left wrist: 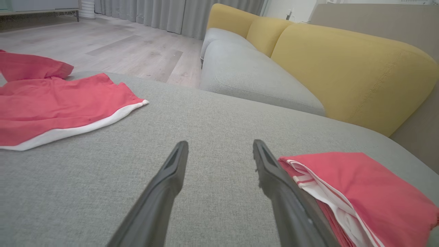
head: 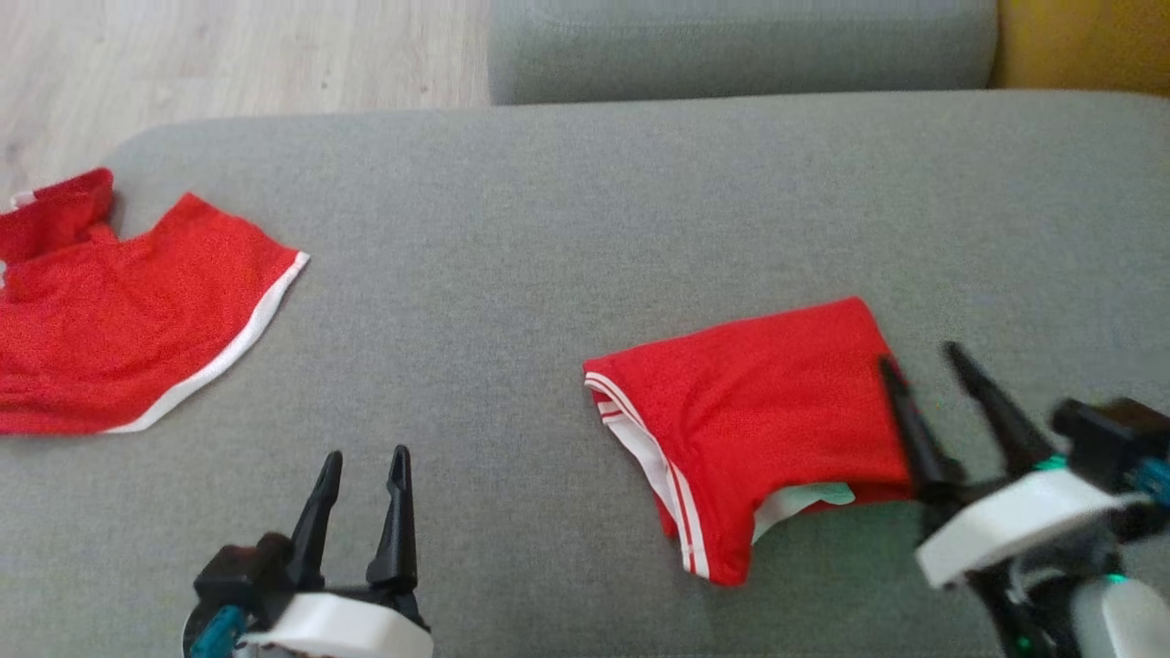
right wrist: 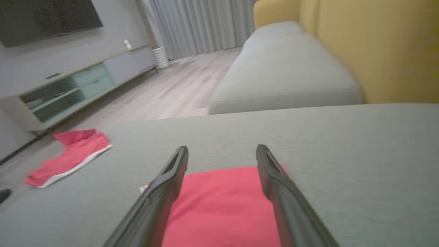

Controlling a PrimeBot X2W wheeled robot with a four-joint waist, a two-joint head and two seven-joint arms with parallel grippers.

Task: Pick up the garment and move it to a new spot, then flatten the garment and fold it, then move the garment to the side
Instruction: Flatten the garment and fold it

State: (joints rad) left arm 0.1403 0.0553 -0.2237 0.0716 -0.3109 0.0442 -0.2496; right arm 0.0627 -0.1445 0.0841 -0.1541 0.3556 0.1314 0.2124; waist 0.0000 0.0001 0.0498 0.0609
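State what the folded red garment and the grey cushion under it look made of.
The folded red garment: thin fabric, likely synthetic knit, matte, with soft creases and white striped trim. The grey cushion: woven upholstery cloth, matte, its fine weave visible.

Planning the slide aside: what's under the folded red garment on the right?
The folded garment lies on the grey cushion. A pale layer peeks from under its near edge; lining or something separate, I cannot tell. Everything else beneath is covered.
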